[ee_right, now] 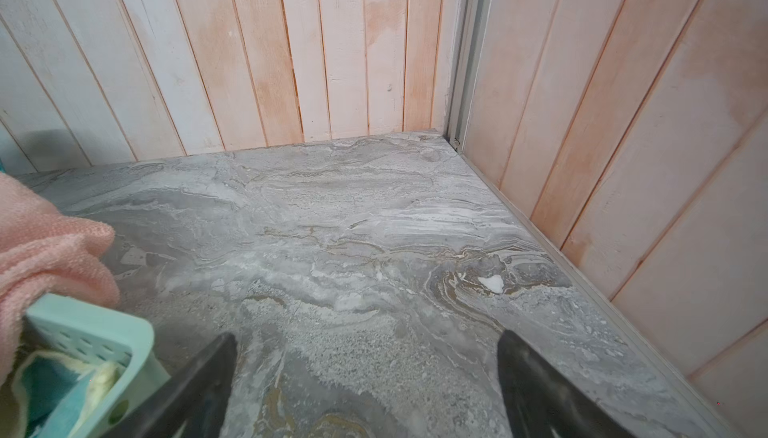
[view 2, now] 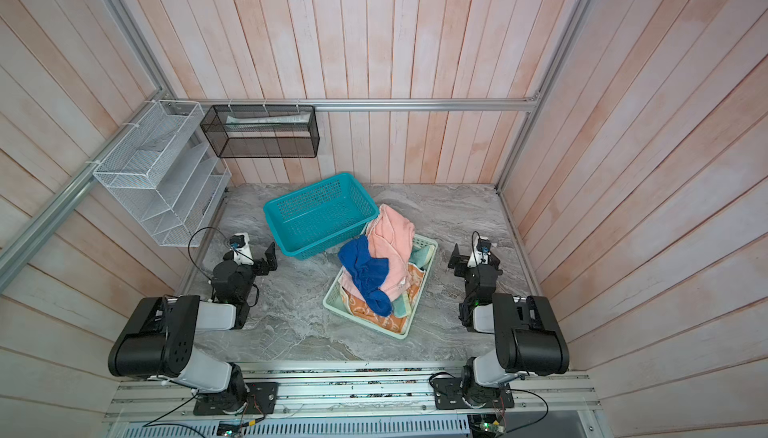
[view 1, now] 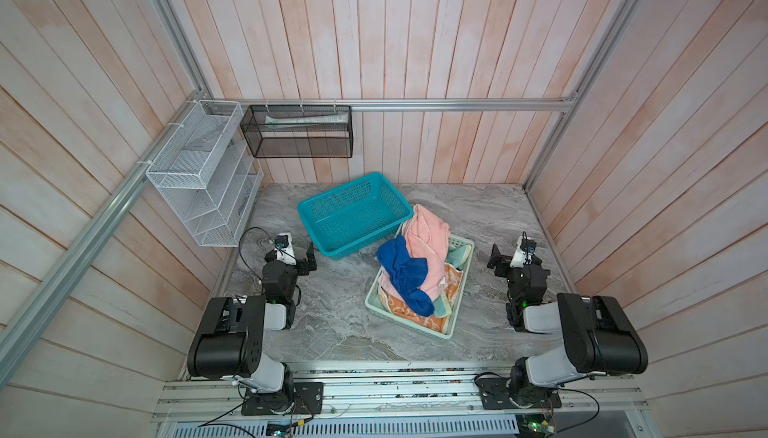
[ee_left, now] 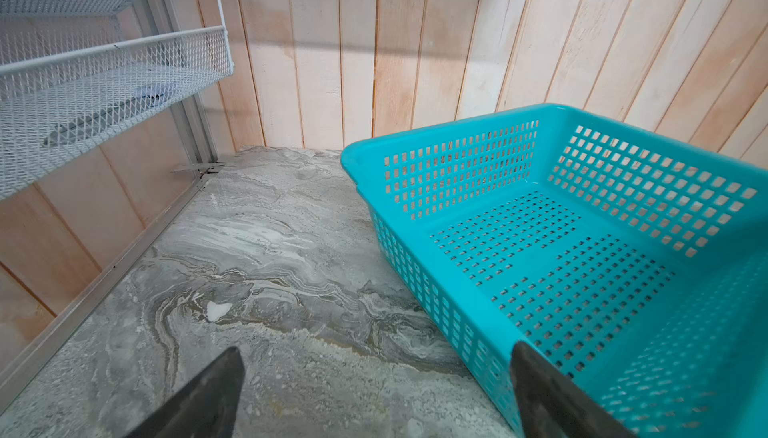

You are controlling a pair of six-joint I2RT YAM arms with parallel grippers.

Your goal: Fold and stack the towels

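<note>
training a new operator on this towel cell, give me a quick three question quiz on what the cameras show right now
1. True or false: a towel lies in the teal basket.
2. Which towel hangs past the far rim of the pale green tray, toward the basket?
A royal blue towel
B salmon pink towel
C orange towel
3. Fill in: the left gripper and right gripper both stand ____, holding nothing.

Key:
1. False, the basket is empty.
2. B
3. open
</note>
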